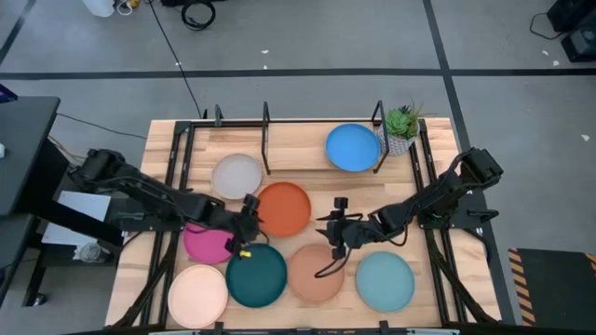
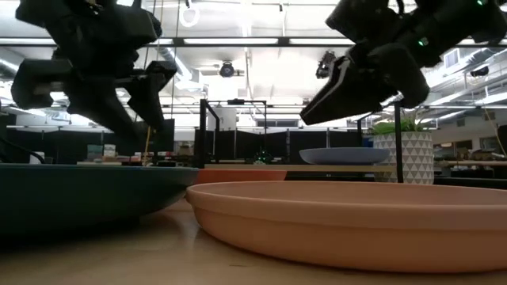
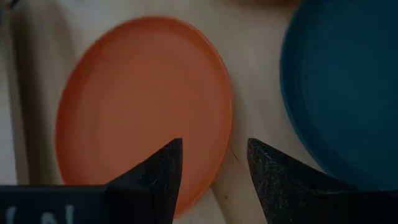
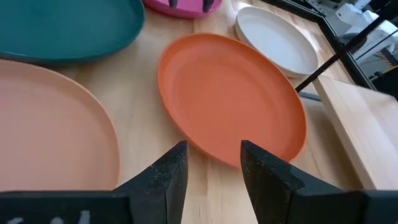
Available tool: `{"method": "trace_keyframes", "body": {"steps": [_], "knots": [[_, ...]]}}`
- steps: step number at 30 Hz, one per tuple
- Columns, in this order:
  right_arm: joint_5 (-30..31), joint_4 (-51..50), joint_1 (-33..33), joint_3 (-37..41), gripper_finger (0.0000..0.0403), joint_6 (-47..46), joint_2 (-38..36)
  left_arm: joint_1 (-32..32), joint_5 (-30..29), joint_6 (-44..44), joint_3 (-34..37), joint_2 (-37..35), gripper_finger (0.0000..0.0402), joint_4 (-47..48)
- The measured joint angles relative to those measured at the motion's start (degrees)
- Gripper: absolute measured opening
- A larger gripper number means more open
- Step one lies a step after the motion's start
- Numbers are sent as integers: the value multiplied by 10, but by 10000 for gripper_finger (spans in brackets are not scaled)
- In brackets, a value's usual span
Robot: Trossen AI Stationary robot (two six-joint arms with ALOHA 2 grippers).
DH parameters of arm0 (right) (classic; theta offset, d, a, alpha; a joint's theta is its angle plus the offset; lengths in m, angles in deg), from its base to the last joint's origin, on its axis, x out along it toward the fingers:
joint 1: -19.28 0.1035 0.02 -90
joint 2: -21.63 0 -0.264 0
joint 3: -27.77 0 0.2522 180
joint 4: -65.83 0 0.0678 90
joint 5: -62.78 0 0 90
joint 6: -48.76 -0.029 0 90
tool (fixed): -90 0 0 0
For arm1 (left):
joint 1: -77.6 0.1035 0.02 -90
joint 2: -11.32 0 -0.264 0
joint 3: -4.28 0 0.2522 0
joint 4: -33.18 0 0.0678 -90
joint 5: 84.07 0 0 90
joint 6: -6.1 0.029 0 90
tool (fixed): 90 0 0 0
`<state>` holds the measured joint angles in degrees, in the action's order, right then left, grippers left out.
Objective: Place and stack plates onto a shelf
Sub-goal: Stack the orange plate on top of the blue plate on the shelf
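While one blue plate [image 1: 353,147] already sits on the shelf [image 1: 266,124] | step: reaching for orange plate [image 1: 283,208], flat on table mid-front of shelf | left gripper [image 1: 248,221] and right gripper [image 1: 334,223] both narrowly parted, empty, flanking it | next: straddle rim, pinch, lift.

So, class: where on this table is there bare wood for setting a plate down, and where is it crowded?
Bare: the shelf board between the grey-white plate and blue plate, and the strip between blue and aqua plate. Crowded: the front, where the plates lie nearly touching, and around the orange plate, flanked by both grippers.
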<state>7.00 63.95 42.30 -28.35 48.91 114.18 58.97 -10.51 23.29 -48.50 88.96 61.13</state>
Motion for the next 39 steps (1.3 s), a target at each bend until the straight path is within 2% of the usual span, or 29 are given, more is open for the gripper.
{"method": "trace_keyframes", "body": {"steps": [5, 12, 16, 28, 39], "knots": [[22, 43, 10, 37, 153, -17, 0, 2, -5, 13, -41, 44, 170, 69], [20, 148, 18, 88, 153, 5, 0, 2, -46, 71, -47, 86, 143, 74], [19, 155, 17, 90, 153, 10, 0, 2, -72, 102, -47, 98, 141, 72], [18, 155, 17, 90, 153, 14, 0, 1, -89, 127, -46, 133, 136, 81], [17, 154, 17, 90, 153, 11, 0, 2, -93, 134, -46, 136, 15, 76]]}}
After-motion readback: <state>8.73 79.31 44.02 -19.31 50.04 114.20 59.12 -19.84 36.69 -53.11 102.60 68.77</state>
